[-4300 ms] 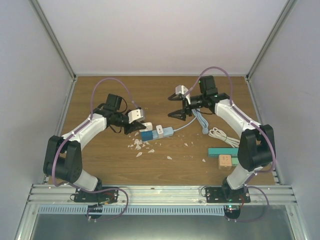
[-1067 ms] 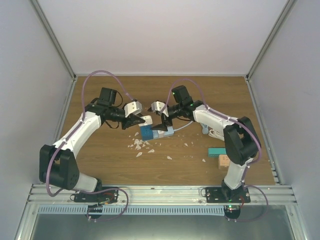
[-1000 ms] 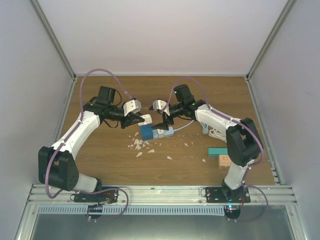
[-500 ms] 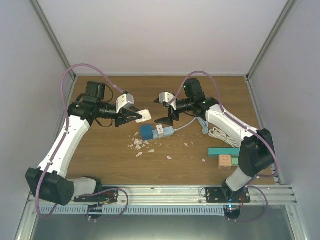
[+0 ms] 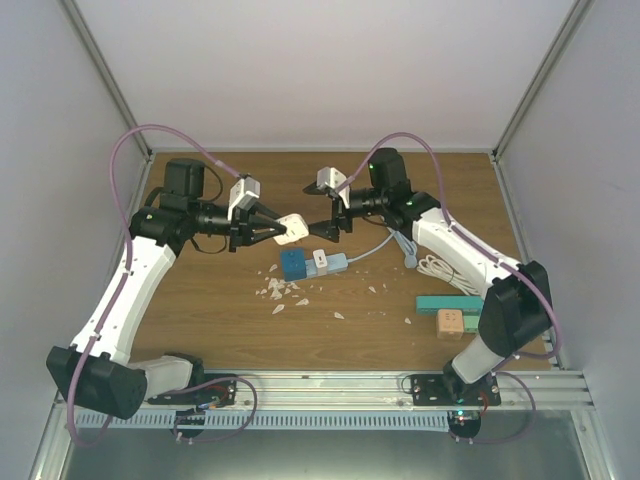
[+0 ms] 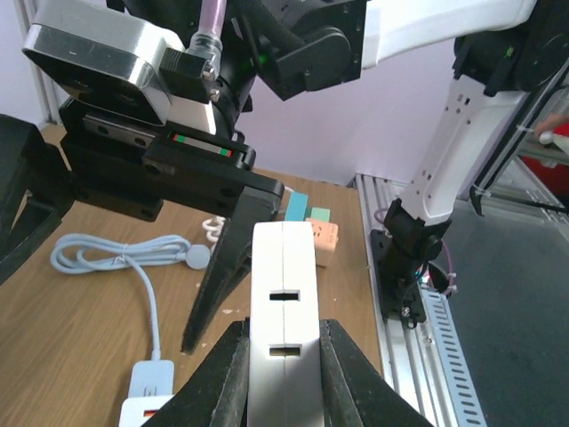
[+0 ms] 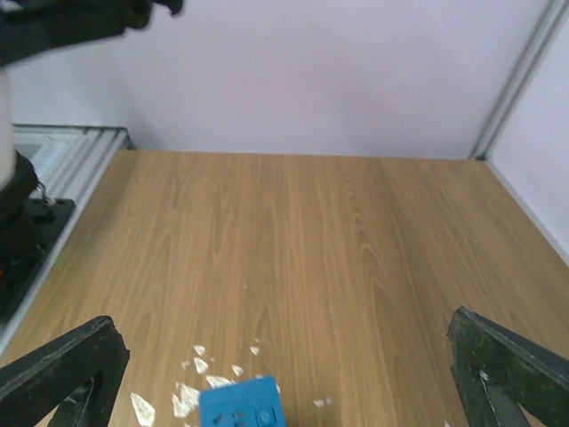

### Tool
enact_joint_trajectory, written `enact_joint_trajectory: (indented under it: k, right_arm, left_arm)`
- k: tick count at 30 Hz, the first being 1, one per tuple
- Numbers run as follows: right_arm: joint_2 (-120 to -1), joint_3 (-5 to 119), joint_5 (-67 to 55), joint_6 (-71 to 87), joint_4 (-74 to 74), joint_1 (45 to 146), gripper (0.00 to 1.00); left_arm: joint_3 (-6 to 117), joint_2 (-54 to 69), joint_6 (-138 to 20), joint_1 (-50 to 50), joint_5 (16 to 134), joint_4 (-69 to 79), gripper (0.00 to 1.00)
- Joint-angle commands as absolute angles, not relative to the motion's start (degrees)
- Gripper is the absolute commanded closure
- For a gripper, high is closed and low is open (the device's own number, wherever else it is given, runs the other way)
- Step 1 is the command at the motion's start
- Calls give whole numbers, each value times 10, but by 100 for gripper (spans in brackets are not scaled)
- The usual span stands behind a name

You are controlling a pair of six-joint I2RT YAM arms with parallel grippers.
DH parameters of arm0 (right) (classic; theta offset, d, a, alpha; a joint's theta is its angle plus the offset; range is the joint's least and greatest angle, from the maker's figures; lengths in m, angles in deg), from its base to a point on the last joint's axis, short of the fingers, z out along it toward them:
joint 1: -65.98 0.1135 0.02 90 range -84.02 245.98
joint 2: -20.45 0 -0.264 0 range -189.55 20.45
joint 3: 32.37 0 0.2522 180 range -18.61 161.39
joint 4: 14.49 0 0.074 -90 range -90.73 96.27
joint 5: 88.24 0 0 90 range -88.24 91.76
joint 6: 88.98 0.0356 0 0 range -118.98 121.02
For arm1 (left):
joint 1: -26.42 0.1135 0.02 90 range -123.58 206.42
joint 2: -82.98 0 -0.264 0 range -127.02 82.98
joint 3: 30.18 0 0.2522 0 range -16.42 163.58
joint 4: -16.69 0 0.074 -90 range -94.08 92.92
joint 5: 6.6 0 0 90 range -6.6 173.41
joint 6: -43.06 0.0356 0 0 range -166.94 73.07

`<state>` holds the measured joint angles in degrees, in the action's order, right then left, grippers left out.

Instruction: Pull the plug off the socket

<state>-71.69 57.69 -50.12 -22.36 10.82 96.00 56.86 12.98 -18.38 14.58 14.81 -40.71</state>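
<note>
Wood table (image 5: pixel 200 300), socket strip (image 5: pixel 312 265) lying flat on it. My left gripper (image 5: pixel 272 232) is clamped on the white plug (image 5: pixel 290 229), held clear above the strip. My right gripper (image 5: pixel 322 212) is spread wide, just beside the plug.

The left arm (image 5: pixel 125 290) stood tall from its base at the near left, elbow high, forearm level and pointing toward the middle. The left gripper (image 5: pixel 272 230) was clamped on a white plug (image 5: pixel 290 228), one finger (image 6: pixel 233 378) pressed against each broad side, holding it in the air. The right arm (image 5: pixel 460 245) stretched in from the near right, wrist raised. The right gripper (image 5: pixel 318 210) faced the left one with its jaws spread wide, tips just beside the plug and grasping nothing.
</note>
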Motion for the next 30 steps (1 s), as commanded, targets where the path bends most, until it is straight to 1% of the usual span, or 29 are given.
enact_joint_trajectory:
  k: [1, 7, 15, 24, 30]
  right_arm:
    - [-711, 601, -541, -165, 61, 981, 1]
    - [-687, 603, -558, -166, 51, 1011, 0]
    - [-645, 579, -551, -167, 50, 1020, 0]
    - [-631, 565, -548, -189, 64, 1029, 0]
    - [-636, 569, -527, -171, 46, 1030, 0]
  left_arm:
    - [572, 146, -241, 148, 112, -347, 100]
    - [565, 149, -271, 153, 120, -322, 100]
    - [564, 143, -271, 153, 119, -317, 100]
    - [552, 141, -283, 153, 118, -303, 100]
    - [546, 144, -275, 153, 122, -309, 100]
